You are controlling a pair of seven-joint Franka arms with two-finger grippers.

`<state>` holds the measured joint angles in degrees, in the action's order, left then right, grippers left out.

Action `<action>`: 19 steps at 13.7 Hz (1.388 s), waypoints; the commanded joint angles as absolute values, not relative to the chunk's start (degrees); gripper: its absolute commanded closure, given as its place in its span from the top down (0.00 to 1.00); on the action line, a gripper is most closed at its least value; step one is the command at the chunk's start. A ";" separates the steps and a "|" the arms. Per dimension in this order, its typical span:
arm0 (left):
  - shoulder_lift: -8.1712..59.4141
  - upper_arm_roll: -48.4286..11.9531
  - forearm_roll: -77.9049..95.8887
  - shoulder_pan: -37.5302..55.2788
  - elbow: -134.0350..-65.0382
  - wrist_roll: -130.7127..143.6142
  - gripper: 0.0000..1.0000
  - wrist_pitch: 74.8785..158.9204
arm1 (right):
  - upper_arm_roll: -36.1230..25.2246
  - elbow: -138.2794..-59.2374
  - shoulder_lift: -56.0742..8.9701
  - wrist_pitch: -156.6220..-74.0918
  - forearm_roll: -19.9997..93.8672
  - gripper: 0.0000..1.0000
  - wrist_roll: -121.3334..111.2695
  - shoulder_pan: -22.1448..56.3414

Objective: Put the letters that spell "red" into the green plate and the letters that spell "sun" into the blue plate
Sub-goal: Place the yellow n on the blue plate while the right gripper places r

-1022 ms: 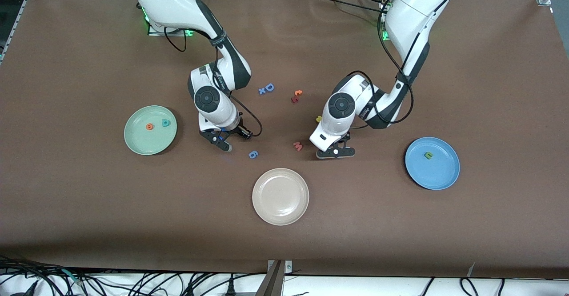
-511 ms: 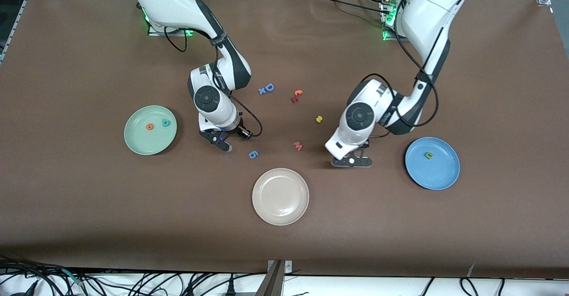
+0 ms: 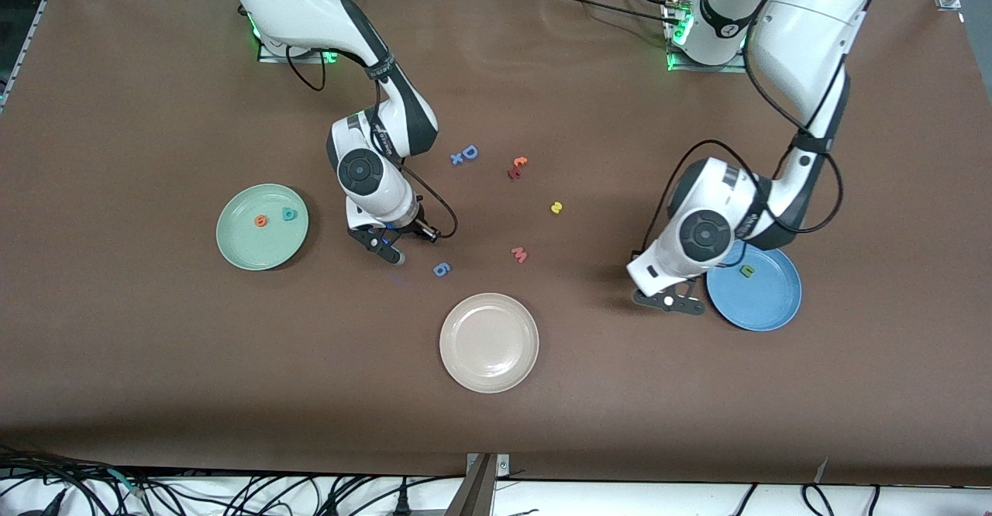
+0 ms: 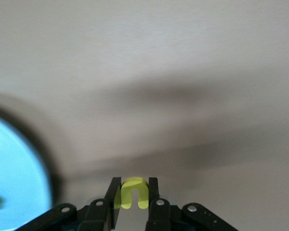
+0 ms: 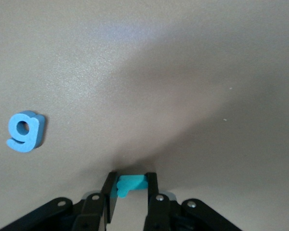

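My left gripper [image 3: 670, 301] [image 4: 134, 185] is shut on a yellow u/n letter [image 4: 134, 192], low over the bare table right beside the blue plate [image 3: 763, 299] [image 4: 14, 183]. A dark green letter [image 3: 746, 270] lies in that plate. My right gripper [image 3: 385, 249] [image 5: 131, 180] is shut on a teal letter [image 5: 132, 184], down at the table between the green plate [image 3: 256, 249] and a blue g-shaped piece [image 3: 441, 270] [image 5: 24, 131]. In the green plate lie an orange e [image 3: 261, 221] and a teal d [image 3: 289, 214]. A yellow s [image 3: 556, 208] lies mid-table.
A cream plate [image 3: 489, 342] sits nearest the front camera at mid-table. A pink letter [image 3: 519, 254], a red-orange pair [image 3: 517, 167] and a blue D with a small blue piece [image 3: 466, 154] lie scattered between the arms.
The left arm has carried its gripper from beside the pink letter toward the blue plate, uncovering the yellow s. The right arm has stayed where it was.
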<state>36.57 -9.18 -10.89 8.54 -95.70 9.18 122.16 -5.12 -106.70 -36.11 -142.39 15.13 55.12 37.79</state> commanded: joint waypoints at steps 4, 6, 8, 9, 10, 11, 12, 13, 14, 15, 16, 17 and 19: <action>34.37 -9.84 -12.30 1.33 -96.33 -5.34 0.11 118.48 | -11.15 -106.61 -30.08 -129.06 15.47 0.25 48.01 37.71; 34.37 -9.84 -12.39 -0.52 -96.24 -9.30 0.11 118.48 | -15.88 -106.70 -27.61 -122.46 15.64 0.25 41.17 37.53; 34.37 -9.58 -12.92 -2.45 -96.06 -14.47 0.11 118.48 | -21.16 -106.96 -26.28 -116.65 15.73 0.25 32.12 37.27; 34.63 -9.58 -12.83 -3.42 -95.89 -17.37 0.11 118.56 | -23.18 -107.14 -25.67 -114.63 15.73 0.25 28.95 37.27; 34.89 -9.58 -13.01 -4.12 -95.80 -18.88 0.12 118.74 | -25.03 -107.40 -25.66 -113.74 15.73 0.25 25.61 37.00; 34.98 -9.58 -12.92 -4.48 -95.80 -19.68 0.14 118.74 | -26.18 -107.66 -25.75 -113.30 15.73 0.25 22.53 36.57; 34.98 -9.49 -12.92 -4.48 -95.80 -19.95 0.18 118.74 | -27.24 -108.36 -26.01 -112.77 15.73 0.25 18.76 35.08; 34.98 -9.49 -12.83 -4.48 -95.54 -19.95 0.35 118.74 | -27.42 -109.15 -26.19 -112.59 15.73 0.25 12.98 31.94; 35.33 -9.49 -12.75 -4.48 -94.23 -19.43 0.61 118.65 | -27.51 -110.12 -26.19 -112.41 15.73 0.25 8.31 29.03; 35.51 -9.49 -12.74 -5.18 -93.87 -20.03 0.76 118.74 | -27.42 -110.47 -26.45 -112.41 15.73 0.25 4.69 26.48; 35.59 -9.58 -12.66 -6.06 -93.87 -20.13 1.00 118.74 | -27.42 -110.48 -27.41 -112.59 15.65 0.25 2.57 24.89; 35.68 -9.67 -12.05 -6.76 -93.78 -20.13 1.00 118.74 | -27.42 -110.48 -28.64 -113.20 15.64 0.25 0.72 23.66; 35.68 -9.75 -11.95 -6.86 -93.69 -19.60 1.00 118.83 | -27.42 -110.39 -30.58 -114.86 15.64 0.25 -2.71 21.81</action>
<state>35.45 -8.99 -10.90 -5.96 -94.67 -19.21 119.36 -27.82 -110.62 -28.79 -113.46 15.12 0.29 22.48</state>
